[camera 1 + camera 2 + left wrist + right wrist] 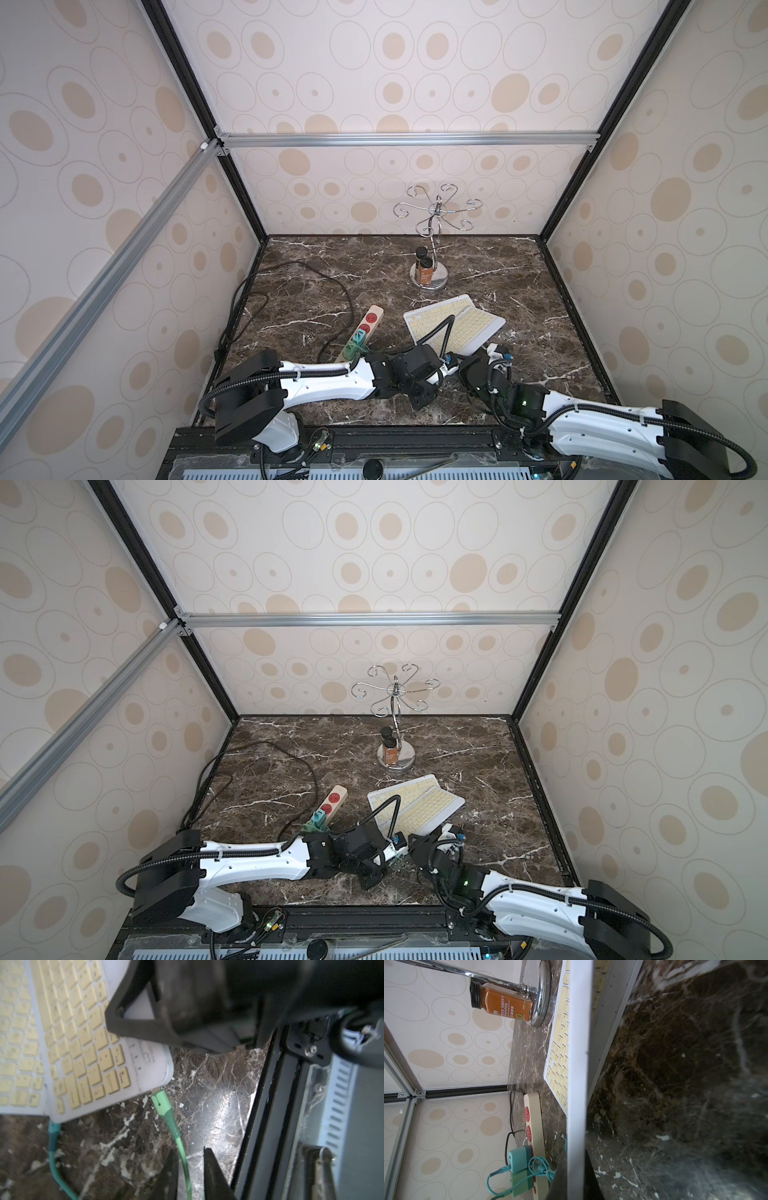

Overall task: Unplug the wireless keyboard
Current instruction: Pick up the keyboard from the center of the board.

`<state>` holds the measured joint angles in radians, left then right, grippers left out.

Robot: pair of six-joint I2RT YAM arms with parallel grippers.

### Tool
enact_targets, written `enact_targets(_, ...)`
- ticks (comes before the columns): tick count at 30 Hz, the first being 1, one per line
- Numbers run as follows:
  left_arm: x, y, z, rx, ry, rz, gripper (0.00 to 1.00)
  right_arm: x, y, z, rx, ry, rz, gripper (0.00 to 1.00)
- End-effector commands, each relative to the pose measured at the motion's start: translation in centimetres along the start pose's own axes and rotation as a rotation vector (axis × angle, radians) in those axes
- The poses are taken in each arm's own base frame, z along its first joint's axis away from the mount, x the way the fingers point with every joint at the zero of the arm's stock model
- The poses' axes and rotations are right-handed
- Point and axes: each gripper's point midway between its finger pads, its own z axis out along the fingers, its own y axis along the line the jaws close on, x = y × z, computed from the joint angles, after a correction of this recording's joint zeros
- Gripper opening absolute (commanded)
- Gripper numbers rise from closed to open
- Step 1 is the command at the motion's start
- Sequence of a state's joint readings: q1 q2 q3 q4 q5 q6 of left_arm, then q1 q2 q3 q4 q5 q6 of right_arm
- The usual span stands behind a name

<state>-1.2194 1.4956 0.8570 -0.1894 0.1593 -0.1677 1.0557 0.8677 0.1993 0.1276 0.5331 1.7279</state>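
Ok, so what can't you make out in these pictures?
Left wrist view: whether the green plug is seated in the keyboard; blurred.
Same view: teal cable's connector, under the keyboard's corner.
Right wrist view: right pincer's inner faces, covered by the keyboard edge between them.
Top views: front jar's label, too small.

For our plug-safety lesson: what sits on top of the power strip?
A teal charger and a light green charger sit at the near end of the power strip; two red sockets are free. Sockets under the chargers are covered.
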Motion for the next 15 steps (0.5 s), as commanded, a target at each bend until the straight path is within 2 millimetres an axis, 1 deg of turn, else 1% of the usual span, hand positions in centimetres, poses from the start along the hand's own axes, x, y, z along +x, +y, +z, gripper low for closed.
enact_targets(1, -1.5, -0.4, -1.0, 0.010, -0.082, -0.001, 0.34, -0.7, -1.3, -0.4, 0.050, -0.032, 0.007, 0.00)
enact_targets(3, -2.0, -0.2, -1.4, -0.006, -0.120, -0.017, 0.43, -1.1, -1.2, -0.6, 0.042, -0.045, 0.004, 0.00)
enact_targets(6, -2.8, 0.4, -2.2, -0.034, -0.201, -0.050, 0.52, -1.5, -0.6, -1.0, 0.019, -0.056, -0.022, 0.00)
enact_targets(7, -3.1, 0.6, -2.5, -0.041, -0.230, -0.061, 0.53, -1.6, -0.3, -1.1, 0.006, -0.060, -0.040, 0.00)
enact_targets(10, -4.0, 1.0, -3.8, -0.053, -0.347, -0.111, 0.54, -2.4, 1.3, -1.8, -0.030, -0.094, -0.133, 0.00)
enact_targets(13, -5.4, 0.8, -6.3, -0.014, -0.568, -0.137, 0.58, -3.6, 1.9, -2.5, -0.050, -0.153, -0.208, 0.00)
enact_targets(14, -5.7, 0.7, -7.2, -0.002, -0.638, -0.145, 0.60, -3.9, 2.5, -2.7, -0.081, -0.167, -0.235, 0.00)
enact_targets(15, -5.7, 0.7, -7.9, 0.006, -0.688, -0.152, 0.60, -4.0, 3.5, -3.0, -0.125, -0.177, -0.269, 0.00)
